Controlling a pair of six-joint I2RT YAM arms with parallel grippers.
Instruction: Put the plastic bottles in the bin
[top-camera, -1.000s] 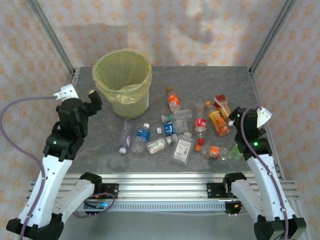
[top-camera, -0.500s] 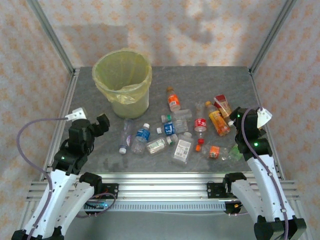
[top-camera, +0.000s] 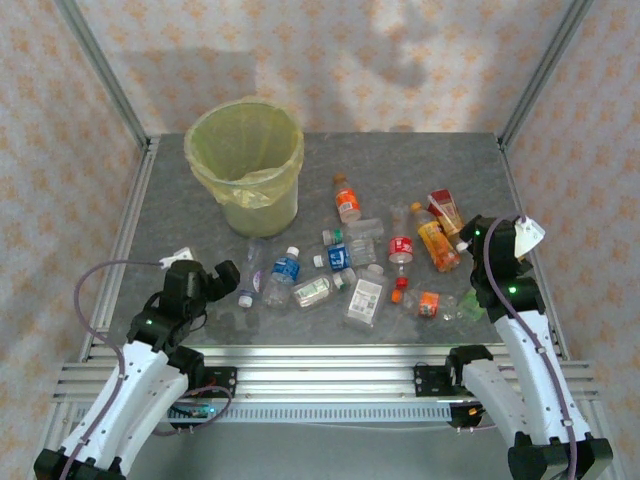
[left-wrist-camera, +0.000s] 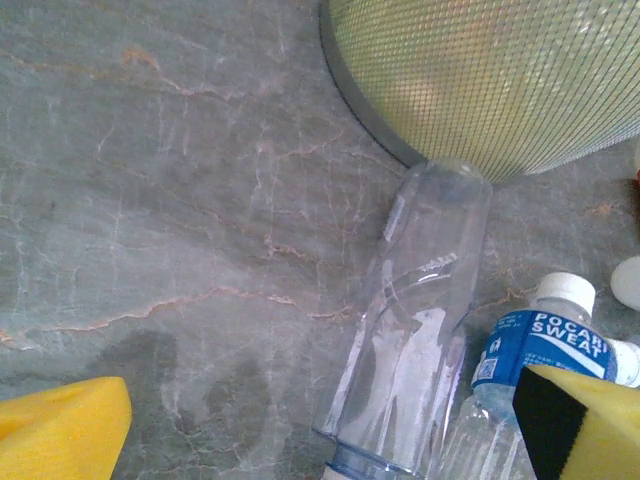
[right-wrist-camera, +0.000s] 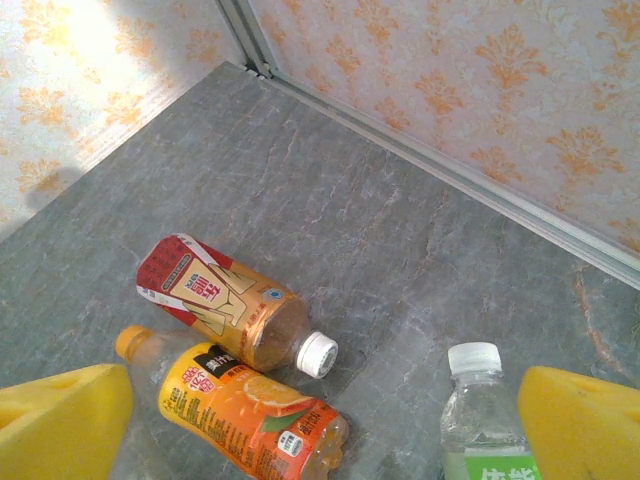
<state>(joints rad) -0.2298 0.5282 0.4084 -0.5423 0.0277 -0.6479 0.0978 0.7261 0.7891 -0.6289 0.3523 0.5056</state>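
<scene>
1. The plastic bottles (top-camera: 365, 298) lie scattered across the near-middle and right of the worktop (top-camera: 440, 165). The bin (top-camera: 260, 205) stands at the far left, apart from most of them.
2. The left tool (left-wrist-camera: 325, 430) is spread wide and holds nothing. It sits low over the clear bottle (left-wrist-camera: 410, 330), which lies between its fingers with its far end at the foot of the bin.
3. The right tool (right-wrist-camera: 320, 425) is likewise wide and empty. It sits above the orange-labelled bottle (right-wrist-camera: 240, 400), with the red-labelled bottle (right-wrist-camera: 215, 300) just beside that.
4. Hazard: the blue-labelled bottle (left-wrist-camera: 530, 350) lies against the clear bottle under one left finger. Closing here may catch both, or squeeze one sideways out of the grip.
5. Hazard: thin, smooth, round walls may crush or roll. A forward push could shove the clear bottle into the bin and shift it.
6. Clearance: bare worktop lies left of the bottles and behind them. The frame rail (right-wrist-camera: 420, 155) and wall (right-wrist-camera: 450, 60) bound the right tool closely. The bin rim stands high, so any carry must rise above it.
</scene>
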